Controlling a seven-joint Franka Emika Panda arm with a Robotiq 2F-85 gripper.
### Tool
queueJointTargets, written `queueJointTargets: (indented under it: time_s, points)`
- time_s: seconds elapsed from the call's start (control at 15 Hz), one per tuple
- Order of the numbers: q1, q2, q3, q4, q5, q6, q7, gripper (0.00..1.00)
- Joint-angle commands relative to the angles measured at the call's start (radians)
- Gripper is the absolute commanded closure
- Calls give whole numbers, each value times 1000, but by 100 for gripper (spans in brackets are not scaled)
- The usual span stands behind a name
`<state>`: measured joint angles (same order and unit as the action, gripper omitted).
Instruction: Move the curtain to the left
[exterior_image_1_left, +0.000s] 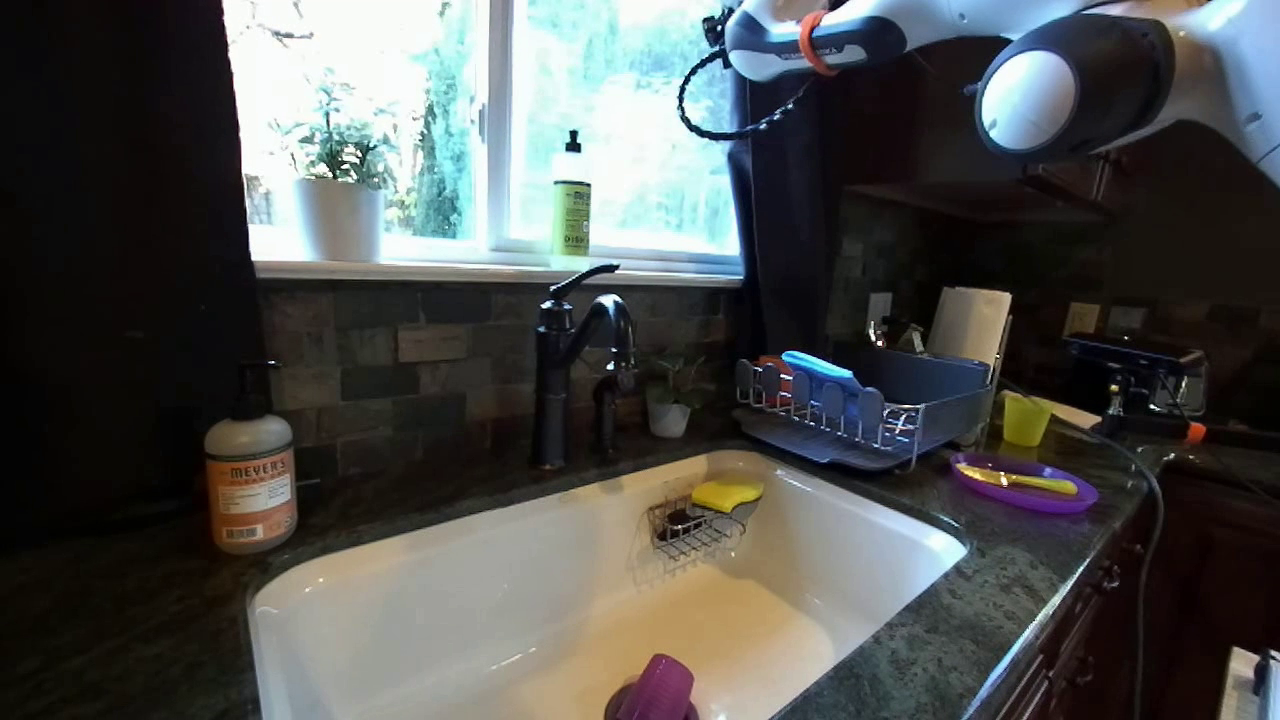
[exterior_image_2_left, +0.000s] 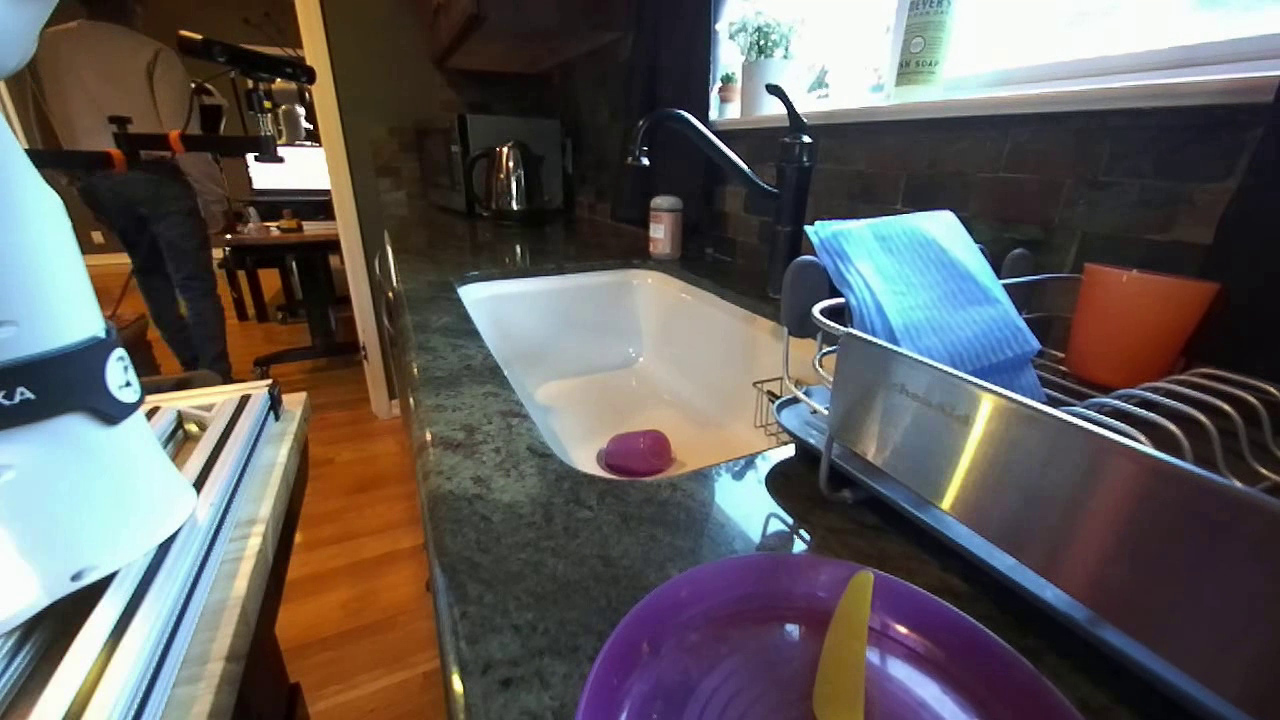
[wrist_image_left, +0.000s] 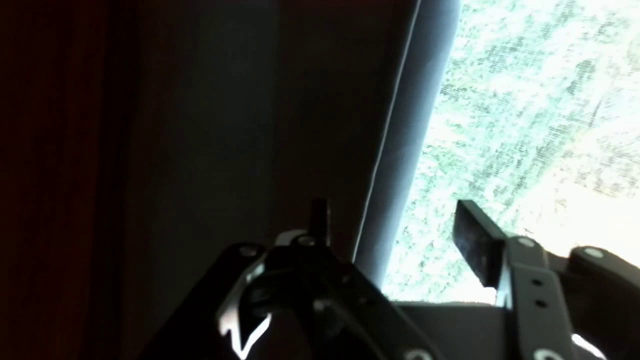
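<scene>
One window (exterior_image_1_left: 492, 130), curtain (exterior_image_1_left: 785, 220) alongside; one claw (wrist_image_left: 392, 207), two fingers (wrist_image_left: 480, 245) parted.

There are three cups (exterior_image_1_left: 1027, 420) (exterior_image_1_left: 660, 685) (exterior_image_2_left: 1140, 325); two soap bottles (exterior_image_1_left: 251, 485) (exterior_image_1_left: 571, 215); three potted plants (exterior_image_1_left: 340, 220) (exterior_image_1_left: 668, 418) (exterior_image_2_left: 728, 98); one purple plate (exterior_image_2_left: 720, 650); one yellow utensil (exterior_image_2_left: 846, 645); one sponge (exterior_image_1_left: 727, 494); one blue cloth (exterior_image_2_left: 925, 300). Also showing: one sink (exterior_image_1_left: 440, 600); one tall faucet (exterior_image_1_left: 552, 390); one dish rack (exterior_image_2_left: 1000, 470); one navy curtain (exterior_image_1_left: 785, 220); one hand (wrist_image_left: 392, 220) with two fingers (wrist_image_left: 482, 245).

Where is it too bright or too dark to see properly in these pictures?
In both exterior views, the window is largely washed out; in an exterior view, the curtain sinks toward black, its folds faint; in an exterior view, a pale reflection glares on the countertop; in the wrist view, the tool is mostly dark, one side nearly lost in darkness.
</scene>
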<state>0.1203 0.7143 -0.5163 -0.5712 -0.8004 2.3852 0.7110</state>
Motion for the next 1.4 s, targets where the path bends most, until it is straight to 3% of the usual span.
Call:
queueJointTargets:
  time_s: [0.0,0.07,0.2,0.33,0.8,1.33]
  points:
    - [-4,0,3,0,3,5,0,30]
    - [8,26,-36,34,-31,-37,69,8]
    - [27,71,-102,77,-88,-92,196,8]
    - [45,93,-136,84,-117,-165,284,0]
    - [73,155,-221,100,-185,-342,482,1]
    - [49,188,-232,94,-168,-343,509,0]
